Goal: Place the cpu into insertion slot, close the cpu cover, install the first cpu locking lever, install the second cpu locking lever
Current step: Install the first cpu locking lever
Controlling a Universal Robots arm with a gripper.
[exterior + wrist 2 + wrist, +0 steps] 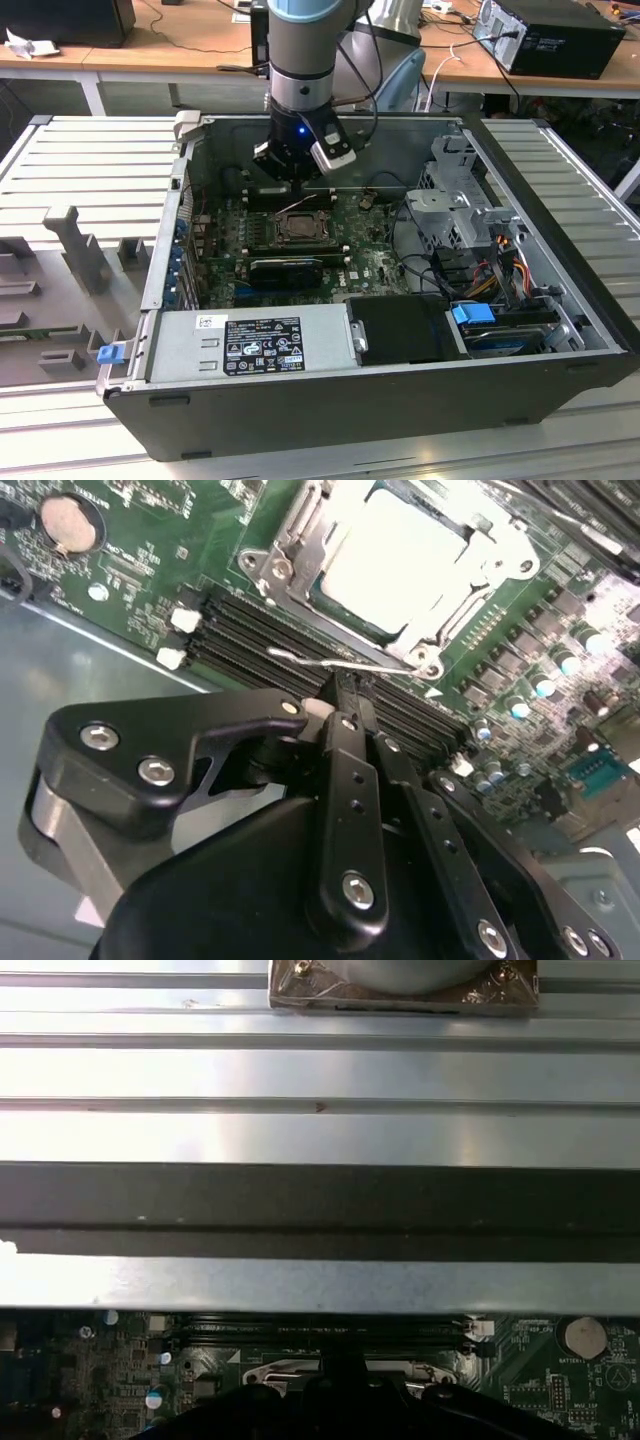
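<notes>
Jaws shut beside memory slots [300, 650]; cpu [395, 555] seated.

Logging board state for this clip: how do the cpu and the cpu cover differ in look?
The cpu is a solid, pale, flat square; the cpu cover is an open silver frame around it. The cpu sits in the opening, while the cover borders it with screws at its corners. Both lie flat on the green motherboard.
</notes>
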